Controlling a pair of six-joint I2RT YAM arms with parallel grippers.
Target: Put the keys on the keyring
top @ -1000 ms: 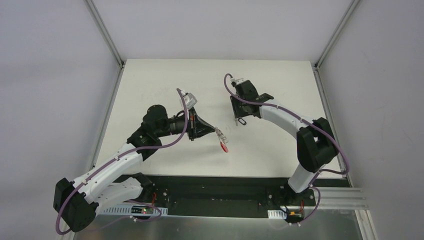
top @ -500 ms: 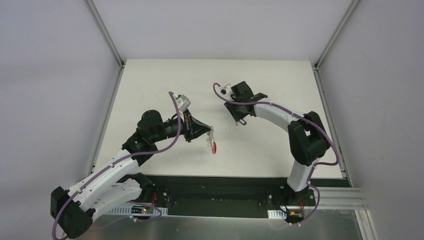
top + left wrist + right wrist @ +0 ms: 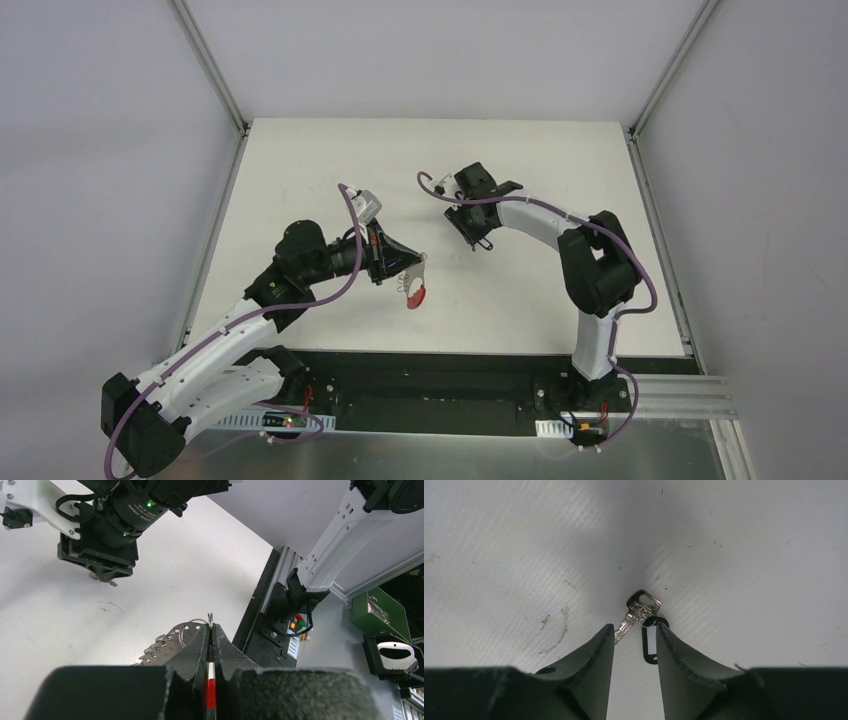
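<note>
My left gripper (image 3: 408,268) is shut on the keyring's metal end and holds it above the table, left of centre. In the left wrist view the red piece (image 3: 210,682) hangs below the jaws of the left gripper (image 3: 210,628), and the silver wire ring with its small loops (image 3: 172,639) sticks out past the tips. The keys (image 3: 640,608) with a black oval tag (image 3: 650,644) lie on the table. My right gripper (image 3: 634,631) is open, its tips either side of them, just above. From above, the keys (image 3: 484,243) peek out by the right gripper (image 3: 472,233).
The white table (image 3: 540,290) is walled by grey panels. The right arm's wrist (image 3: 105,535) hangs over the table in the left wrist view. A black base rail (image 3: 430,385) runs along the near edge, with a green box (image 3: 380,612) beyond it.
My left arm has edged back to the left with the keyring, which swung. My right wrist has shifted left and turned over the keys.
</note>
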